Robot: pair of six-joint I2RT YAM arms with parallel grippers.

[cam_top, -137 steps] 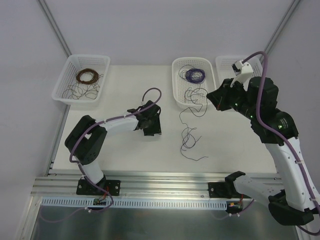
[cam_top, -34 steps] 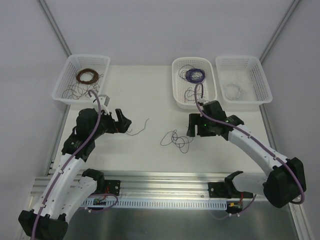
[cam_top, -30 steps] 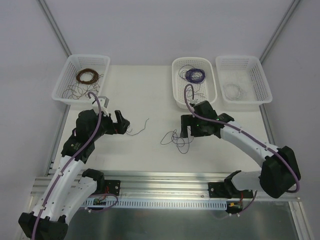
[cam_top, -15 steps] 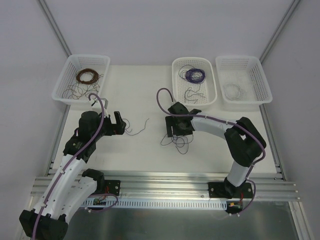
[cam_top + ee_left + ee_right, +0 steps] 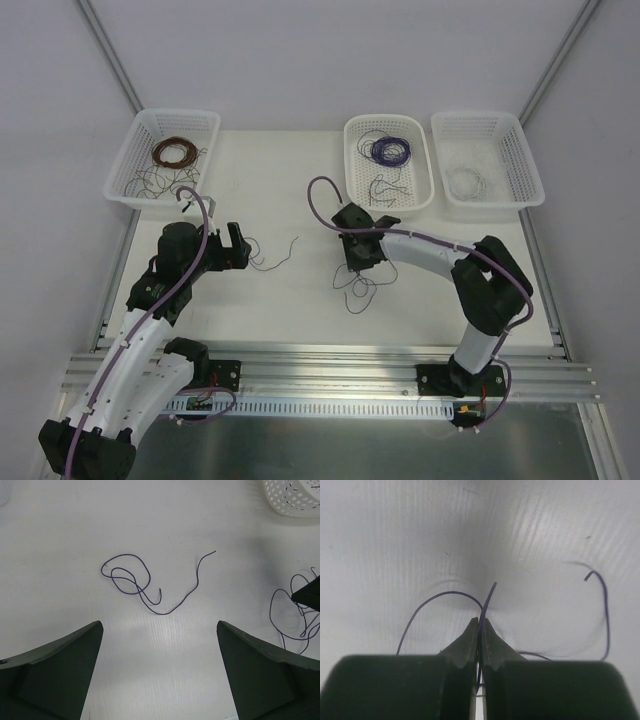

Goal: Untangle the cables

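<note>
One hair-thin, likely floppy cable (image 5: 489,596) sits pinched near its end in my right gripper (image 5: 479,623); left gripper (image 5: 159,630) hangs spread.

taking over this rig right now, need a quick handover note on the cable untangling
Grippers: left gripper is open and empty, hovering over a loose purple strand. The right gripper is shut on a loosely looped purple wire.
Where: both the strand and the looped wire lie on the table, apart from each other.
Done: that one strand is free of the looped wire.
Left: the pinched wire is not yet put away; lifting it into the middle basket looks like the next step.
</note>
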